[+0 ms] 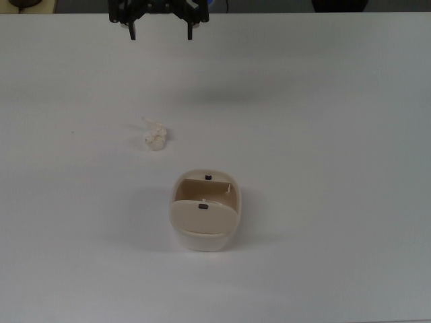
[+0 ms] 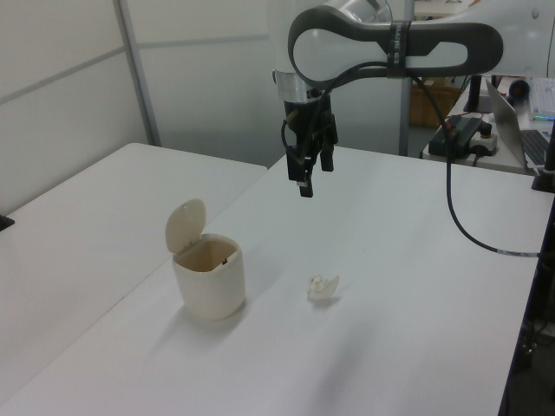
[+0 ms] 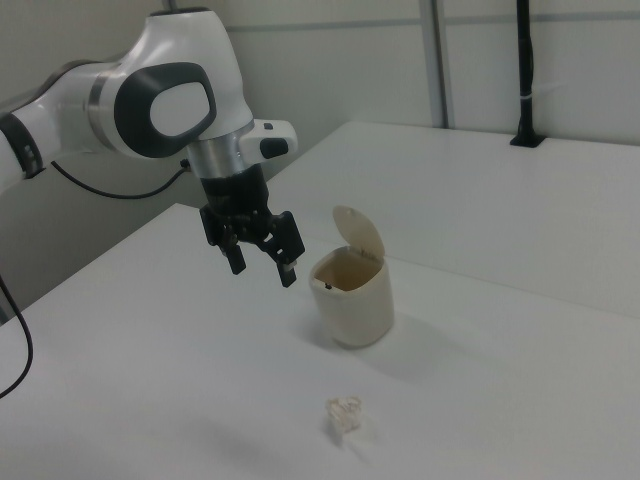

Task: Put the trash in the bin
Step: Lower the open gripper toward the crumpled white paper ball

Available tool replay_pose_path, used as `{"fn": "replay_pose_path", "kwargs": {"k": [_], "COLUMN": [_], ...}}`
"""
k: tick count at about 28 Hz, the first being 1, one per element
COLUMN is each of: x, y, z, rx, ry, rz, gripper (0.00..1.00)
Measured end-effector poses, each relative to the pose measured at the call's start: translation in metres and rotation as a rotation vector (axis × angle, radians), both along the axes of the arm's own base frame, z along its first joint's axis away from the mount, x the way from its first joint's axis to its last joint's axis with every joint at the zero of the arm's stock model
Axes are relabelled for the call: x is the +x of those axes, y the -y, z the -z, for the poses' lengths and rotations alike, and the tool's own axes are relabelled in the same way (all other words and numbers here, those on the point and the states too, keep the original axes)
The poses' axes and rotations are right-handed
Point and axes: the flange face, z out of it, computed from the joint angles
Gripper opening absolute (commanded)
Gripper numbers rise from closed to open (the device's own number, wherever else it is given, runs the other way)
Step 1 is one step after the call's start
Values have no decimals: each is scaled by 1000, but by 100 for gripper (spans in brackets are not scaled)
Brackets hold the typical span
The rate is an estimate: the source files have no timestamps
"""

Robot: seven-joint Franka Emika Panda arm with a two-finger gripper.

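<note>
The top view looks straight down on the bin [image 1: 204, 214]; the left and right views face it obliquely from opposite counter [image 2: 390, 286] sides.

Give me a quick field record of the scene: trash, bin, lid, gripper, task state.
trash: crumpled white wad lying on the table, apart from the bin
bin: cream bin standing upright on the table, at the top view's lower right of the trash
lid: flap tipped up, opening exposed
gripper: raised above the table, fingers open, holding nothing, at the top view's upper edge
task state: trash not yet picked up; bin interior looks empty as far as can be seen
</note>
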Motion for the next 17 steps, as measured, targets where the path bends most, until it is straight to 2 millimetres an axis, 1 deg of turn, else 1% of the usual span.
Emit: {"fn": "replay_pose_path", "kwargs": {"k": [9,12,15,17], "x": [0,0,1,3], "y": [9,9,10,12], "z": [-1,2,11,22], "rx": [-1,0,3,5], "ry": [2,-4,-24,-31], "rz": [29,6,-51,-80], "gripper": [100,100,100,100]}}
